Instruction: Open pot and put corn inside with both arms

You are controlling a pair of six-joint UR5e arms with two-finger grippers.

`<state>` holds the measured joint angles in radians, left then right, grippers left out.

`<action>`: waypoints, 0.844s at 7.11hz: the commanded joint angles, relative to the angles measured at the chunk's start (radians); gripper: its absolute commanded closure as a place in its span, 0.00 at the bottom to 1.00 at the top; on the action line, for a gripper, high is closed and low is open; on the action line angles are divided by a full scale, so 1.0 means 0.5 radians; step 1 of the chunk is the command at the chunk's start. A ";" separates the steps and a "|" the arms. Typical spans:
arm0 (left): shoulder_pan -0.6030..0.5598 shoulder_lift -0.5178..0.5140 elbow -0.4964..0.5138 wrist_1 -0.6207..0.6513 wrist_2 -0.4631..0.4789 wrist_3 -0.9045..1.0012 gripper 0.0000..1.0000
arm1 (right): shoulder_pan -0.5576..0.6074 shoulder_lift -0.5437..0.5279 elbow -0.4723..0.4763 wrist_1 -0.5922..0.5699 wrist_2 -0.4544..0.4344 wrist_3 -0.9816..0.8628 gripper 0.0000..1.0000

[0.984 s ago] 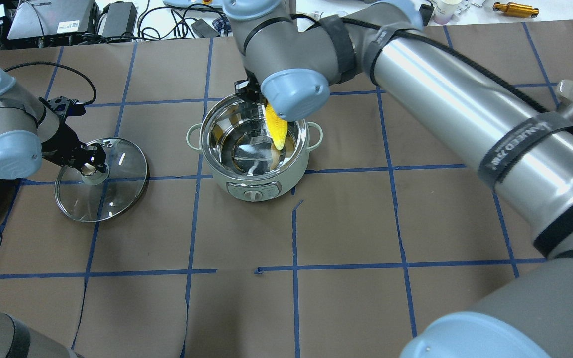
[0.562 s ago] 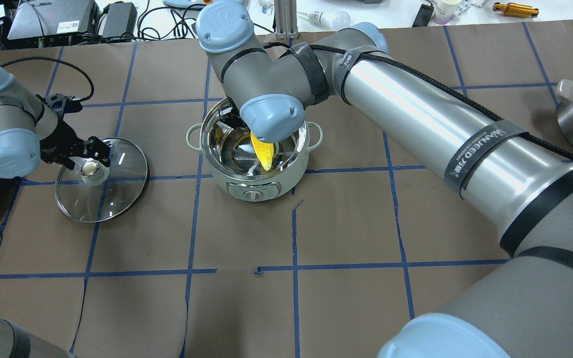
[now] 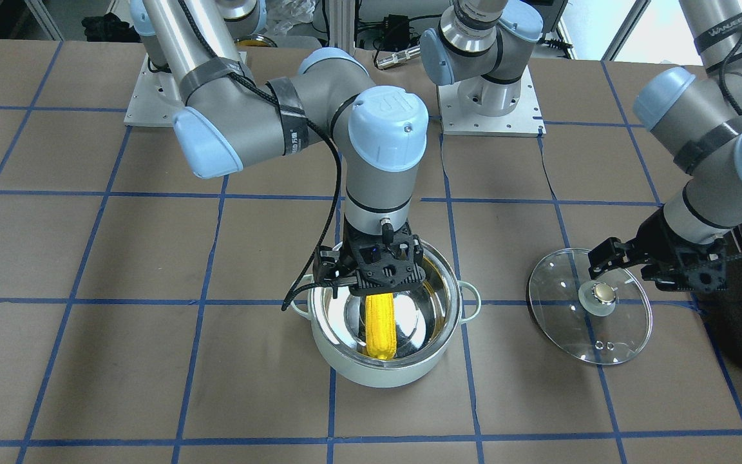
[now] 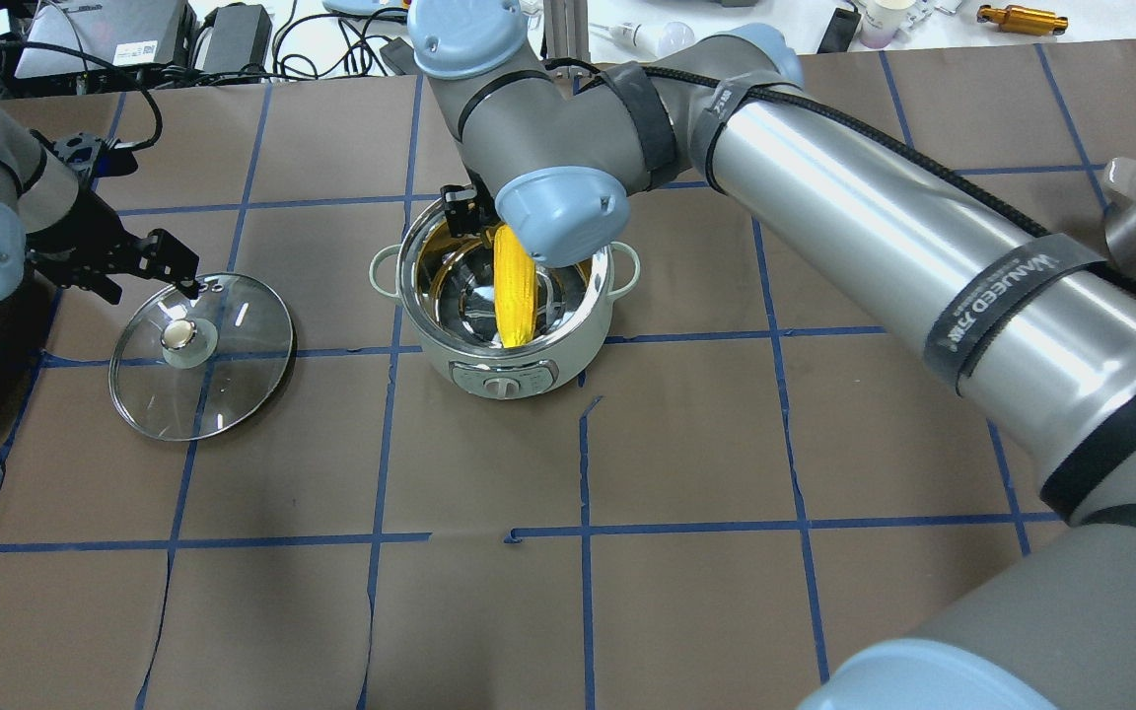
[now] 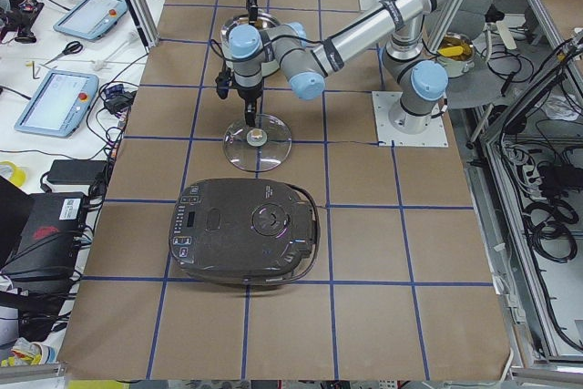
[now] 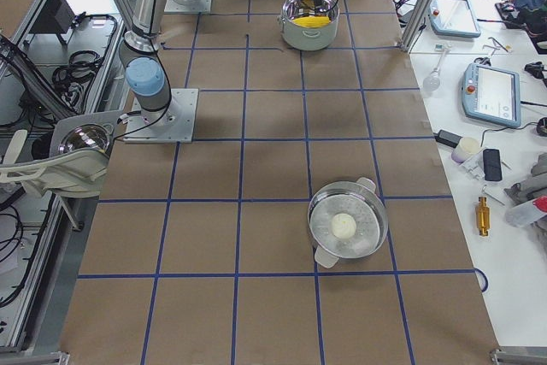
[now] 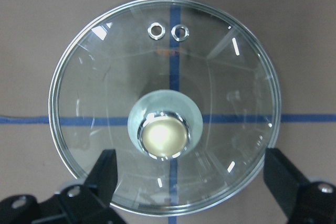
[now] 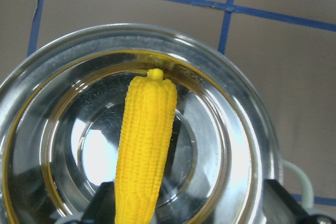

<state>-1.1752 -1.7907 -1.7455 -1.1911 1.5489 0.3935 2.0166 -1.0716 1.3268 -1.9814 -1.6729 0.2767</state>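
The mint-green pot stands open in the middle of the table, also in the front view. The yellow corn lies inside it, its tip leaning on the near rim. My right gripper hovers over the pot's far rim, jaws spread wide on either side of the corn's thick end, not touching it. The glass lid lies flat on the table to the pot's left. My left gripper is open and empty, above the lid's centre; its knob is free.
A large black appliance sits at the table's left end, close to the lid. A steel pot with a white ball stands at the right end. Blue tape lines cross the brown table cover.
My right gripper let go of the corn in the pot; the corn now rests inside. My left gripper let go of the lid knob and rose straight up.
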 commanded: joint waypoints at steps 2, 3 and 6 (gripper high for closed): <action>-0.217 0.261 0.333 -0.559 0.022 -0.179 0.00 | -0.396 -0.286 0.022 0.304 0.078 -0.032 0.00; -0.333 0.310 0.361 -0.609 0.034 -0.307 0.00 | -0.543 -0.393 0.025 0.400 0.079 -0.032 0.00; -0.839 0.378 0.405 -0.720 0.191 -0.945 0.00 | -0.878 -0.669 0.049 1.050 0.075 -0.506 0.00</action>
<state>-1.4913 -1.6179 -1.5499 -1.5299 1.6244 0.0417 1.6554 -1.3516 1.3428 -1.5648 -1.6371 0.1354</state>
